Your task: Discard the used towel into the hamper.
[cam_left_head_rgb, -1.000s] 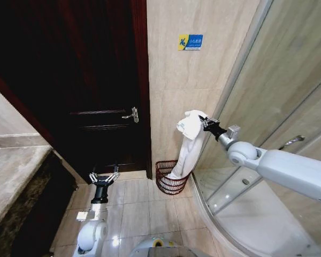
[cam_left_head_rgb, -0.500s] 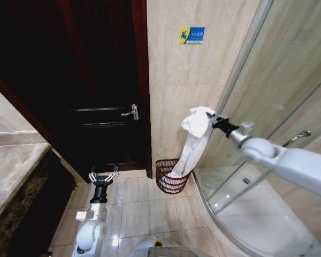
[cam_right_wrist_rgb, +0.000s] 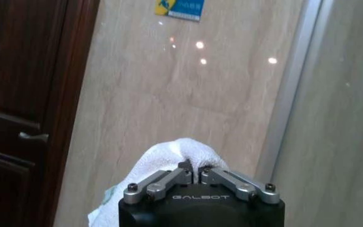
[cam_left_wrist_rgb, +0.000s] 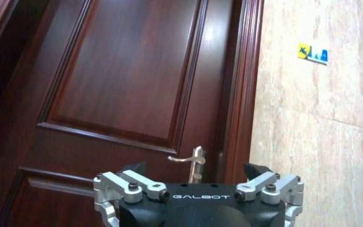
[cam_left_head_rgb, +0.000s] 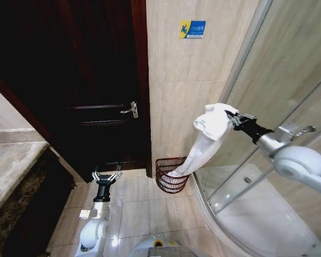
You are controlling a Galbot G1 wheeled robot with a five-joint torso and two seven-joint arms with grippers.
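A white towel hangs from my right gripper, which is shut on its bunched top end, high beside the shower glass. Its long tail slants down and left, and the lower tip reaches the rim of the hamper, a small reddish-brown wire basket on the floor against the tiled wall. In the right wrist view the towel bulges just past the closed fingers of the right gripper. My left gripper hangs low over the floor tiles near the door, open and holding nothing; the left wrist view shows the left gripper spread wide.
A dark wooden door with a metal handle stands left of the hamper. The curved glass shower enclosure with its white tray fills the right. A stone counter is at the left. Beige floor tiles lie before the hamper.
My right gripper has moved right and slightly up with the towel, stretching its tail more diagonally from the hamper. The left arm has barely moved.
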